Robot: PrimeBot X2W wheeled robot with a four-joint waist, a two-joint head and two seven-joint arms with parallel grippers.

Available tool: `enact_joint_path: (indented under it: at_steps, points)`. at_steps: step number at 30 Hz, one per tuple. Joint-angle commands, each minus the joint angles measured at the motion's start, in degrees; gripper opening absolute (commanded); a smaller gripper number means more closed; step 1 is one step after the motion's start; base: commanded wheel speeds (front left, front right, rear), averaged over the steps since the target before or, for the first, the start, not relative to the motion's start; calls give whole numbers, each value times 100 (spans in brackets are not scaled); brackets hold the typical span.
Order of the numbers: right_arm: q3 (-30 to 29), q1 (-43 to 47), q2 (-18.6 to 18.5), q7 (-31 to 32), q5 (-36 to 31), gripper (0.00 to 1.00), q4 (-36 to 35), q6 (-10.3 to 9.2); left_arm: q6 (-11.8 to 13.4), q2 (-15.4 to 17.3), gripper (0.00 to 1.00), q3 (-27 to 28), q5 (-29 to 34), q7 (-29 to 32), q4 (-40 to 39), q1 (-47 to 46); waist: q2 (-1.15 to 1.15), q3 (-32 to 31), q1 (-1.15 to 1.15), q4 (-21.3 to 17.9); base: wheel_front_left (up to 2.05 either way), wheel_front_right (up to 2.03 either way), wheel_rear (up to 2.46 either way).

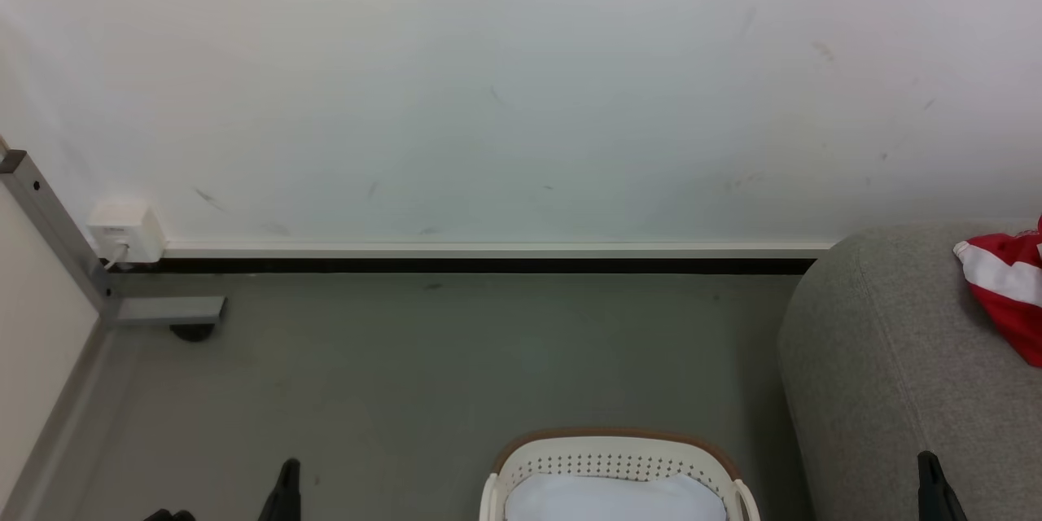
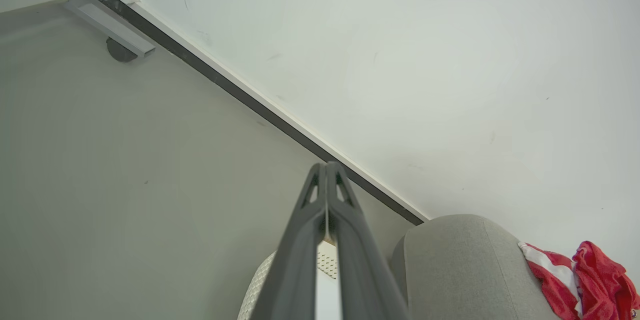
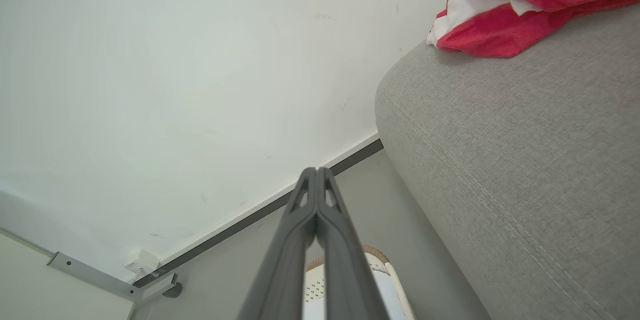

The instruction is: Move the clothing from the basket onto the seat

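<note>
Clothing (image 1: 1005, 285) lies on seat (image 1: 879, 358), beyond right pincer (image 1: 925, 462).

basket (image 1: 619, 444) sits on the floor (image 1: 407, 374) front and centre with a cloth (image 1: 615, 498) in it, sofa (image 1: 879, 358) just to its right, clothing (image 1: 1005, 289) up on the sofa, wall (image 1: 521, 81) behind it all, socket (image 1: 126, 229) far left low on the wall
</note>
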Motion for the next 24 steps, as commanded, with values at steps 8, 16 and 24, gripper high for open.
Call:
enact_joint_path:
  at_steps: [8, 16, 24]
  points:
    - [-45, -268, -67, 180, 749, 0, -98, 0, -75, -8, 0, 146, -740, 183, -110, -233, 0, 26, 0, -24, 0, 0, 0]
    - [-65, -368, -74, 330, 1330, 0, -105, 0, -117, -29, 0, 246, -1304, 337, -134, -308, 0, 53, 0, -47, 0, 0, 0]
    - [-82, -463, -80, 466, 1880, 0, -112, 0, -156, -48, 0, 334, -1834, 473, -157, -385, 0, 80, 0, -71, 0, 0, 0]
